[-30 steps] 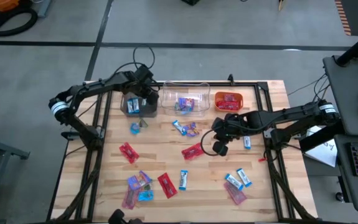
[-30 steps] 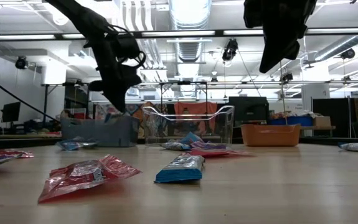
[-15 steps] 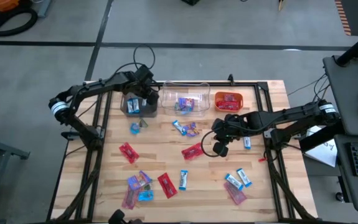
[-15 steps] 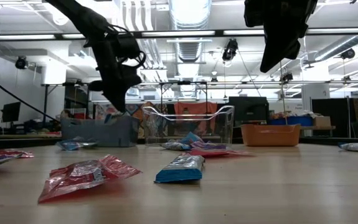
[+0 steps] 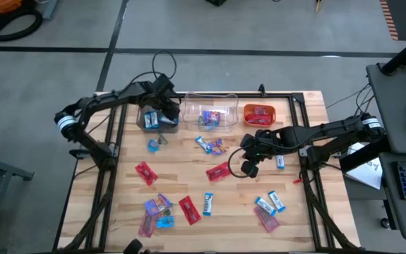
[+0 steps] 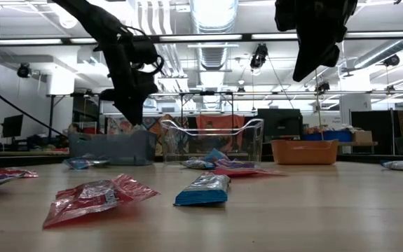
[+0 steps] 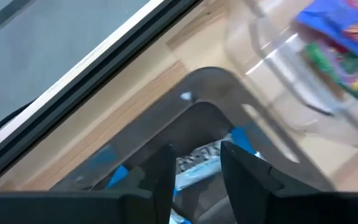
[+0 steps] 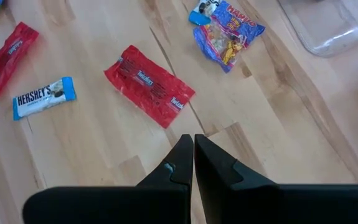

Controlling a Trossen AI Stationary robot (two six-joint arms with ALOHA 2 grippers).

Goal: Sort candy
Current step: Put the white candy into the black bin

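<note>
Candy is light, thin and crinkly: shiny film wrappers, likely slippery, soft enough to buckle, so a pinch across the short width at mid-body looks safer than grabbing a flared end seal. They lie flat on the surface (image 5: pixel 188 185), so the jaws probably need to come right down to the wood to get under an edge. Left gripper (image 5: pixel 162 104) hangs over the dark grey bin (image 5: pixel 157 121) at the far left of the bin row; its jaws stand apart with nothing between them, and a blue-and-white bar (image 7: pixel 198 163) lies in the bin directly below the gap, other blue wrappers beside it. Right gripper (image 8: pixel 193 149) hovers above the surface mid-table with jaws closed together, empty. The red Twizzlers pack (image 8: pixel 149 84) lies just ahead of the jaw tips, angled across their line, not touching. A Hershey's bar (image 8: pixel 44 96) sits off to one side of the tips, and a second red pack (image 8: pixel 9 58) beyond it. The purple Haribo bag (image 8: pixel 228 34) lies farther ahead, overlapping a small blue sweet, near the clear bin (image 5: pixel 210 113). The orange bin (image 5: pixel 259 114), holding red wrappers, is the far-right one. More candy is scattered nearer the front edge, well apart from both jaws. Judgement: red pack is the likely next pick; the jaws must open first.
</note>
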